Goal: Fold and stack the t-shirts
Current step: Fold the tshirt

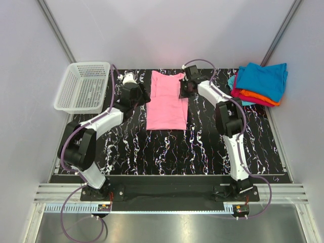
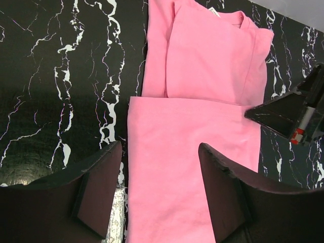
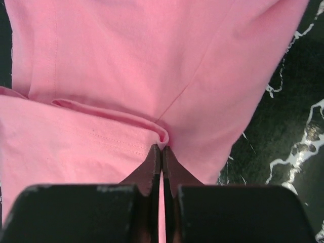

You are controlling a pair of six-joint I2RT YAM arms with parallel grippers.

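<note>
The pink t-shirt (image 1: 167, 101) is soft matt cloth, the desk (image 1: 202, 147) glossy black marble-patterned, the basket (image 1: 83, 88) at ten o'clock white plastic mesh.

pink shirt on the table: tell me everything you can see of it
The pink t-shirt is plain bright pink, soft knit-looking cloth, with a small white neck label. It lies flat on the black marbled table between the arms, neck toward the far edge, sides apparently folded inward into a narrow rectangle. The right end effector is shut on a raised fold at its right edge. The left end effector is open over its left side; contact there is unclear.
</note>
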